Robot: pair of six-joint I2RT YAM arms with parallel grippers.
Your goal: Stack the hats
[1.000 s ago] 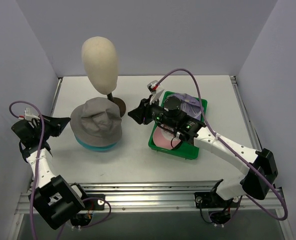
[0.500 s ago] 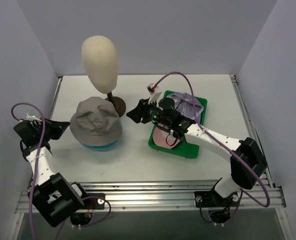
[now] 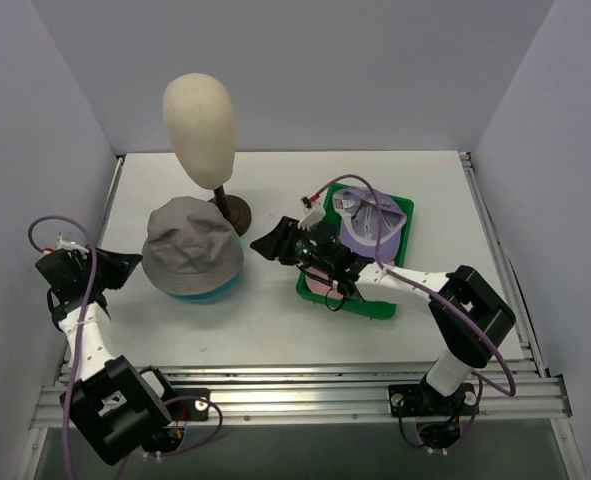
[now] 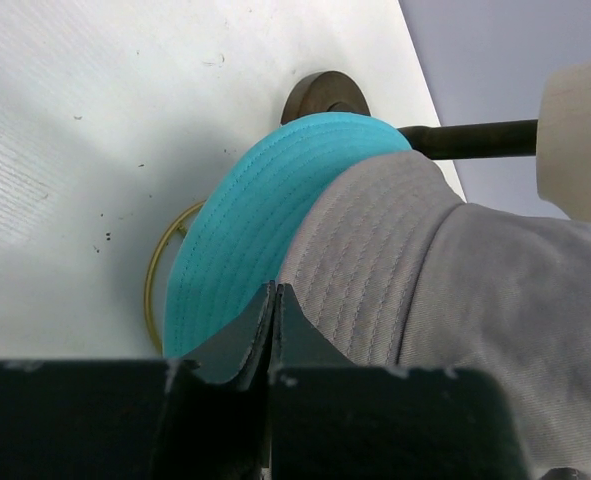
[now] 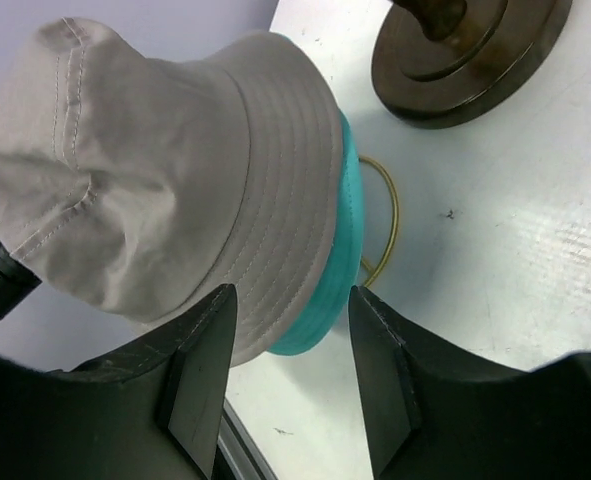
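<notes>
Since 1.0 s ago: right gripper (image 3: 261, 241) has slid a little toward the near edge. Its arm has folded low over the tray, and the lilac cap is now uncovered.

Right gripper: fingers apart, nothing between them.
- Just ahead, not touching: grey round floppy fabric hat (image 5: 165, 170), sitting on a turquoise fabric hat (image 5: 337, 262) whose brim shows below it.
- A thin yellow ring (image 5: 387, 215) peeks out under that brim on the white surface (image 5: 535, 260).
- Ahead and to one side: brown round stand base (image 5: 475, 50) of the cream egg-shaped mannequin head (image 3: 200, 112).
- Behind the gripper, under the arm: pink fabric baseball cap (image 3: 320, 283) in the green rectangular tray (image 3: 375, 305). Lilac fabric baseball cap (image 3: 367, 222) lies at the tray's far end.

Left gripper (image 4: 274, 300): fingers pressed together, empty, just short of the same grey hat on its opposite side.
</notes>
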